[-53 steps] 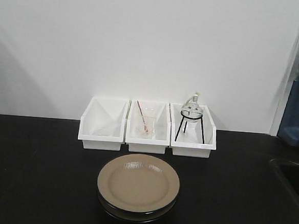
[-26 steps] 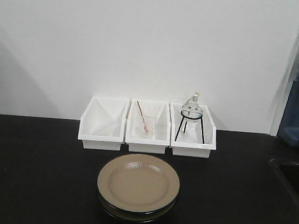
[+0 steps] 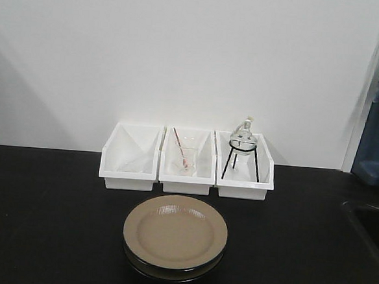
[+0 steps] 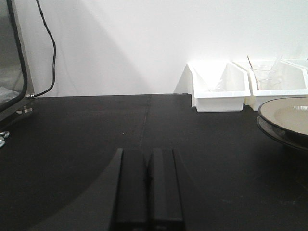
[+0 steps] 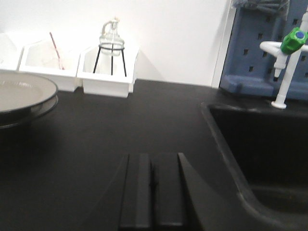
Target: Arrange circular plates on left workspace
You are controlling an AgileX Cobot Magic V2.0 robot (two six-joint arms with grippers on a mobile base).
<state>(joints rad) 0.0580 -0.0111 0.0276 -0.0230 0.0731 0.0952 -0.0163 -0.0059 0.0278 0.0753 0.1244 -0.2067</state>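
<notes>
Two round tan plates with dark rims lie stacked on the black countertop, in front of the middle white bin. The stack shows at the right edge of the left wrist view and at the left edge of the right wrist view. My left gripper is shut and empty, low over the counter, left of the stack. My right gripper is shut and empty, low over the counter, right of the stack. Neither gripper shows in the front view.
Three white bins stand in a row at the back wall; the middle holds a glass beaker with a rod, the right a flask on a black tripod. A recessed black sink with a green-capped tap lies at the right. Metal equipment and a cable stand far left.
</notes>
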